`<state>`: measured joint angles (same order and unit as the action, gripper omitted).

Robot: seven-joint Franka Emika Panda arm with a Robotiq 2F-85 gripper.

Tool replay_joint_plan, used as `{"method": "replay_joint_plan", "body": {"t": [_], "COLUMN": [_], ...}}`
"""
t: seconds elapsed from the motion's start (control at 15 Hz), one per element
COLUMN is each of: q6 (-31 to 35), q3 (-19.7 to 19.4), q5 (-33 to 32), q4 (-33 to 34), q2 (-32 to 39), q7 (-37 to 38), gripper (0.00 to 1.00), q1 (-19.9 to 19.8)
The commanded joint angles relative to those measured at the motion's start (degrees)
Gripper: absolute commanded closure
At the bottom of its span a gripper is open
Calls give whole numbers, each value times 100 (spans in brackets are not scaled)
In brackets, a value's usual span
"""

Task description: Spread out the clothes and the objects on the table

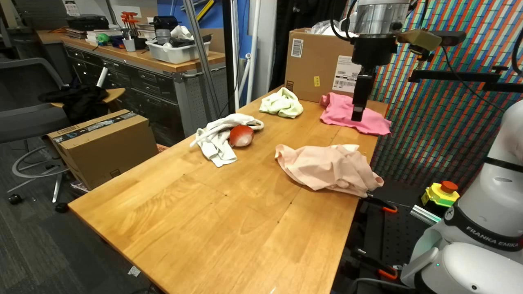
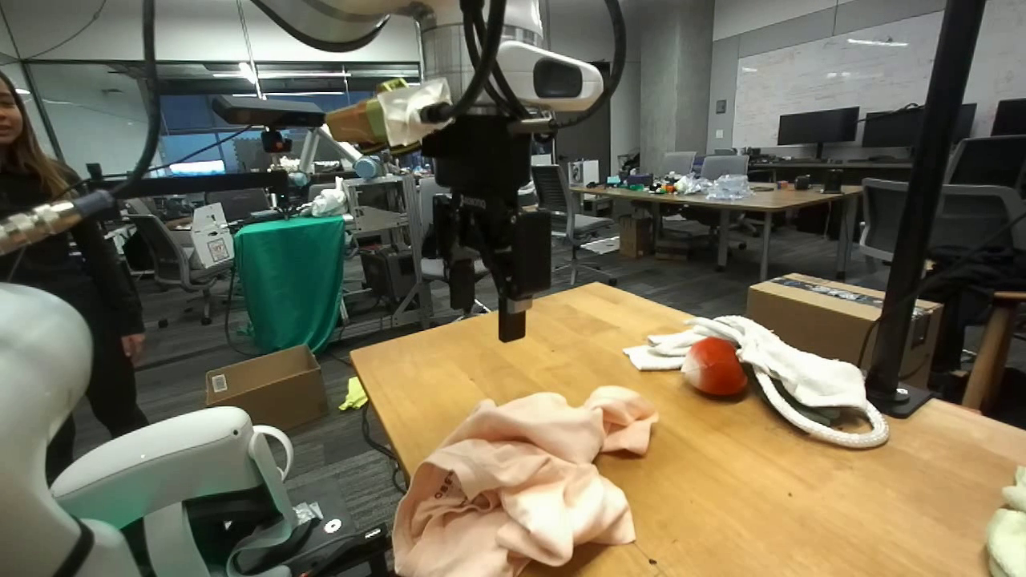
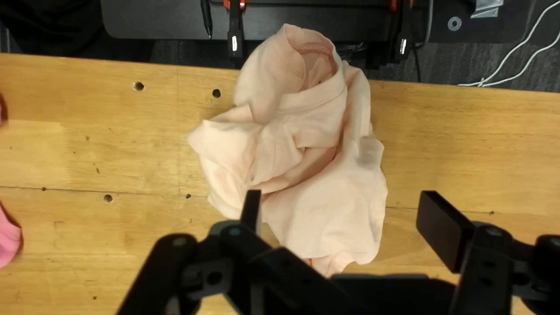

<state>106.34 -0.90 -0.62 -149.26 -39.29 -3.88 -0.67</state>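
Gripper (image 3: 344, 215) hangs over tbl (image 3: 463, 148), fingers (image 3: 442, 229) spread wide & released; peach cloth (image 3: 332, 205) lies crumpled below, apart; wrist view: partly btwn tips.

The grained worktop (image 1: 229, 232) is light brown, the garment (image 3: 323, 210) peach, the rope (image 2: 850, 438) white, the ball (image 2: 716, 369) red and whitish. The pink cloth (image 1: 340, 112) and pale-green cloth (image 1: 282, 104) look plain; multicoloured blocks pattern the backdrop (image 1: 441, 134).

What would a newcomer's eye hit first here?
Likely the red ball, vivid beside the white cloth and rope on the table. Then the crumpled peach cloth, reaching past the table edge nearest the robot base, and the bright pink cloth by the tall cardboard box. The open gripper hangs above the table.
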Motion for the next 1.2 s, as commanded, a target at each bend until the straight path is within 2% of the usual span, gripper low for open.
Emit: {"method": "replay_joint_plan", "body": {"t": [0.0, 0.13, 0.4, 0.67, 0.87, 1.13], "q6": [269, 621, 1629, 2384, 2313, 2290], "q3": [266, 494, 845, 1113, 971, 633], "q5": [-353, -734, -1661, -3148, -4310, -4763], "q4": [123, 255, 654, 1362, 2245, 3184], "q2": [220, 652, 1983, 3373, 4377, 5197], "q7": [192, 333, 567, 1414, 2188, 2342], "gripper": [0, 0, 0, 0, 0, 0], "q1": [14, -2, -28, -161, 24, 275]}}
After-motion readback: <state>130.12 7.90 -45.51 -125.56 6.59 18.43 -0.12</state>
